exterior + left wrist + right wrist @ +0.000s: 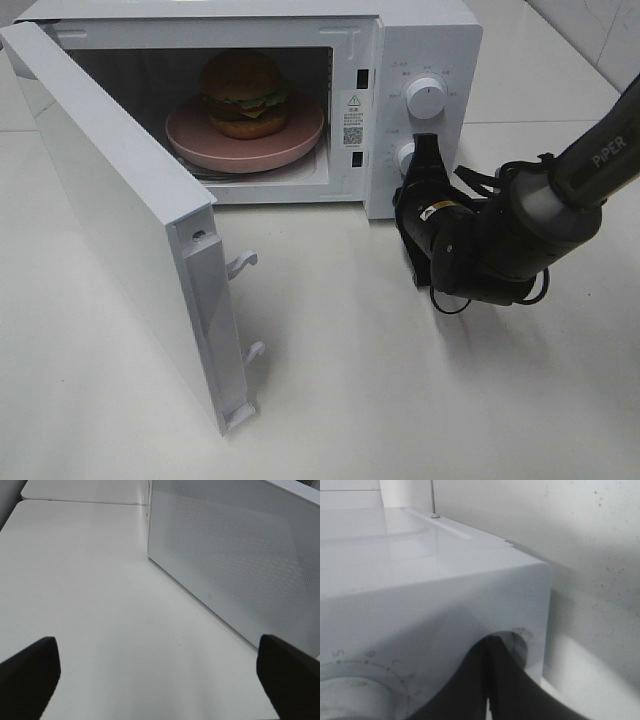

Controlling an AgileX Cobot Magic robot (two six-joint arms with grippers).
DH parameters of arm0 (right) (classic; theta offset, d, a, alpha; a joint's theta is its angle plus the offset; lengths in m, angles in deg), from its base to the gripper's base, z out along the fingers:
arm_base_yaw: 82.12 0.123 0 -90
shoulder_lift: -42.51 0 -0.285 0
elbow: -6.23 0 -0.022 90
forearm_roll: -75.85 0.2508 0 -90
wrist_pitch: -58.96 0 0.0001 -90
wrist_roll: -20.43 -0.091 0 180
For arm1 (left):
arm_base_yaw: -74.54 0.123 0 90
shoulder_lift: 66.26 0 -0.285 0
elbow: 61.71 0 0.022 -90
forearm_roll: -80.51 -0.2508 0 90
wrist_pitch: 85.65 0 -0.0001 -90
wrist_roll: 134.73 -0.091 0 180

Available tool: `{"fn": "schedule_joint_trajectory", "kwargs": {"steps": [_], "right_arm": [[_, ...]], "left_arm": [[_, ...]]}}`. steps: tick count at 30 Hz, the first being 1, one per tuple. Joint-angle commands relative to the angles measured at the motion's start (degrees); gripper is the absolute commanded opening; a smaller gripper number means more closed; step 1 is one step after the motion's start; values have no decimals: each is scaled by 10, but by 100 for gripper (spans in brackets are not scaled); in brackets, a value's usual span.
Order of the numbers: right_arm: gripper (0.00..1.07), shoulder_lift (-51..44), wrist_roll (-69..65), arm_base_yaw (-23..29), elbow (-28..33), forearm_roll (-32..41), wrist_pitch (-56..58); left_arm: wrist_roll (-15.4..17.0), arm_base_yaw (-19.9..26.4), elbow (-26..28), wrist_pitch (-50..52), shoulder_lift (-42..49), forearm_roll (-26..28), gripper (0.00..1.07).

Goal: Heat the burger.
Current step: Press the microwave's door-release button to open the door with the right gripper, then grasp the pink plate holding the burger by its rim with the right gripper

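Left wrist view is showing my left gripper (159, 652) spreading wide, gripping nothing, above the white table (100, 580) beside the open microwave door (235, 555). From the high camera, the burger (245, 95) is sitting on the pink dish (200, 148) inside the microwave (420, 40). My right gripper (427, 150) is hovering pinched shut at the lower knob (405, 155); I cannot tell whether they are touching.

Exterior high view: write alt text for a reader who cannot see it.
A white microwave stands on a white table with its door swung wide open; inside, a burger sits on a pink dish. At the right, the black right gripper, shut, is at the lower control knob.
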Motion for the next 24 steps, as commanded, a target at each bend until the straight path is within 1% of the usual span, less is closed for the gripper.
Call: {"fn": "schedule_joint_trajectory", "kwargs": {"steps": [1,7,9,13,15,17,18,19,20,22,23,24], "right_arm": [[0,-28,-13,-12,-22,-38,-230],[0,-34,-30,8,7,-40,-174],[0,-44,-41,19,29,-44,-121],[0,-54,-44,22,45,-50,-77],[0,-65,-51,22,62,-74,-28],[0,-70,-50,22,68,-78,-16],[0,-81,-50,22,84,-87,-1],[0,-81,-50,22,84,-87,-1],[0,-97,-50,22,104,-89,13],[0,-107,-50,22,115,-89,17],[0,-129,-41,22,138,-89,33],[0,-129,-41,22,138,-89,33]], "left_arm": [[0,4,-1,-1,8,3,100],[0,4,-1,-1,8,3,100],[0,4,-1,-1,8,3,100],[0,4,-1,-1,8,3,100],[0,4,-1,-1,8,3,100],[0,4,-1,-1,8,3,100],[0,4,-1,-1,8,3,100],[0,4,-1,-1,8,3,100],[0,4,-1,-1,8,3,100],[0,4,-1,-1,8,3,100],[0,4,-1,-1,8,3,100],[0,4,-1,-1,8,3,100]]}}
